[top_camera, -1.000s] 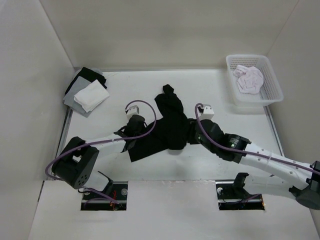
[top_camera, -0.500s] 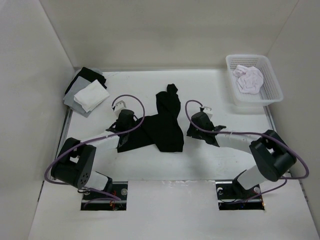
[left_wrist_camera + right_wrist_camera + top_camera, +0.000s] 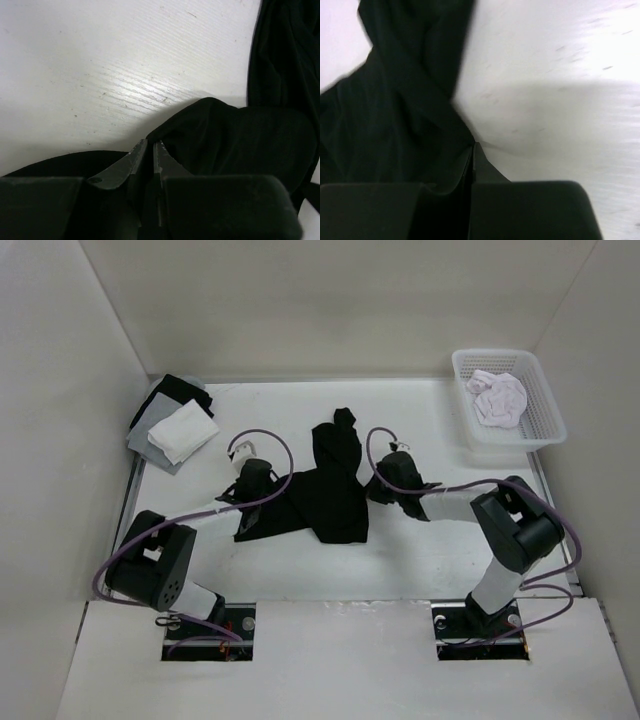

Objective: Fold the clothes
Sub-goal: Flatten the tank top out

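Observation:
The clothes, one plain black shirt (image 3: 335, 495), lie crumpled mid-table, with a narrow strip reaching toward the far side. My left gripper (image 3: 265, 498) sits low on the shirt's left part. In the left wrist view its jaws (image 3: 148, 145) stand only a slit apart, and a fold of black fabric (image 3: 240, 130) bulges at the tips. My right gripper (image 3: 375, 491) is at the shirt's right edge. In the right wrist view it (image 3: 473, 145) is shut. The fabric (image 3: 395, 110) covers the left finger, and its edge runs into the seam between the jaws.
A white basket (image 3: 505, 450) holding a pale pinkish-white garment (image 3: 500, 400) stands at the far right. A pile of white, grey and black cloth squares (image 3: 175, 425) lies in the far left corner. Walls close in the table on three sides.
The right arm folded back, its gripper moving down to the shirt's right edge and closing there. The left gripper shifted left and farther away, taking the shirt's left part along.

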Action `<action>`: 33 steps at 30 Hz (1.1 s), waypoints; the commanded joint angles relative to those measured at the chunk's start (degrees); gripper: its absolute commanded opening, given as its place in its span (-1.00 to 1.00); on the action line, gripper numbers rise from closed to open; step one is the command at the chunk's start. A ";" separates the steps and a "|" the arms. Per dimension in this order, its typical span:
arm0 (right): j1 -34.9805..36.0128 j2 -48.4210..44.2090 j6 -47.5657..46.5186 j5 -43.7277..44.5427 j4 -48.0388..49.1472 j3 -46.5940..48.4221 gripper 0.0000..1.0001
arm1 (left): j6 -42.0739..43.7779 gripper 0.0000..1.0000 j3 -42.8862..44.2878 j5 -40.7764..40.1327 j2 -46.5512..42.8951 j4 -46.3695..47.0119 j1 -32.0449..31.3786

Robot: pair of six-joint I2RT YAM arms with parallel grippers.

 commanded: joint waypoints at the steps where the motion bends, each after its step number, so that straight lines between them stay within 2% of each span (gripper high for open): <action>1: -5.50 -3.39 1.73 5.13 -0.71 0.42 -1.00 | 0.59 -0.79 4.02 0.19 1.00 1.90 -1.32; 3: -7.26 -4.54 1.82 6.28 -1.33 0.33 -1.00 | 0.85 -0.69 4.38 0.01 1.26 2.16 -1.94; 6: -9.11 -5.95 2.17 6.72 -1.16 0.24 -0.66 | 1.65 -0.34 4.73 -0.07 0.39 2.69 -2.38; 7: -9.03 -6.82 1.65 6.81 -0.81 0.33 -0.39 | 1.73 -0.28 4.12 -0.33 -1.18 2.69 -2.38; 8: -8.85 -7.70 1.38 6.90 -0.89 0.07 -0.29 | 1.82 -0.23 2.98 -0.86 -3.63 2.26 -2.12; 10: -8.85 -9.89 0.85 6.72 -1.07 -0.72 -0.24 | 1.91 -0.18 -0.61 -2.44 -10.21 0.86 -1.85; 13: -8.33 -15.60 -1.95 7.51 -1.60 -2.65 -0.13 | 1.83 -0.19 -4.66 -4.99 -20.23 -7.46 -1.76; 14: -7.71 -17.27 -2.75 7.16 -1.51 -3.44 -0.25 | 1.21 -0.21 -5.54 -6.65 -24.45 -14.46 -2.46; 15: -7.10 -18.16 -3.36 6.81 -1.42 -3.80 -0.46 | 0.08 -0.24 -5.99 -7.88 -27.01 -20.19 -2.99; 16: -5.44 -19.04 -3.89 6.72 -1.77 -3.98 -0.84 | -2.37 -0.29 -6.43 -9.38 -29.21 -25.73 -3.69; 17: -4.47 -19.39 -3.63 6.63 -1.95 -3.98 -0.99 | -6.57 -0.35 -6.95 -11.22 -31.58 -32.66 -4.39; 20: -1.65 -19.75 -3.81 6.63 -1.51 -4.15 -1.00 | -15.28 -0.43 -6.96 -13.16 -34.76 -44.20 -5.01; 23: 0.20 -19.57 -4.33 6.19 -1.68 -3.80 -0.97 | -21.27 -0.38 -8.27 -13.00 -37.75 -49.06 -4.32; 29: 0.55 -20.01 -4.51 5.58 -1.42 -4.15 -0.95 | -26.65 -0.35 -11.26 -9.13 -37.24 -50.66 -3.96; 33: 1.17 -19.66 -4.34 5.32 -1.25 -3.89 -0.95 | -26.04 -0.32 -12.49 -8.69 -36.36 -47.59 -4.14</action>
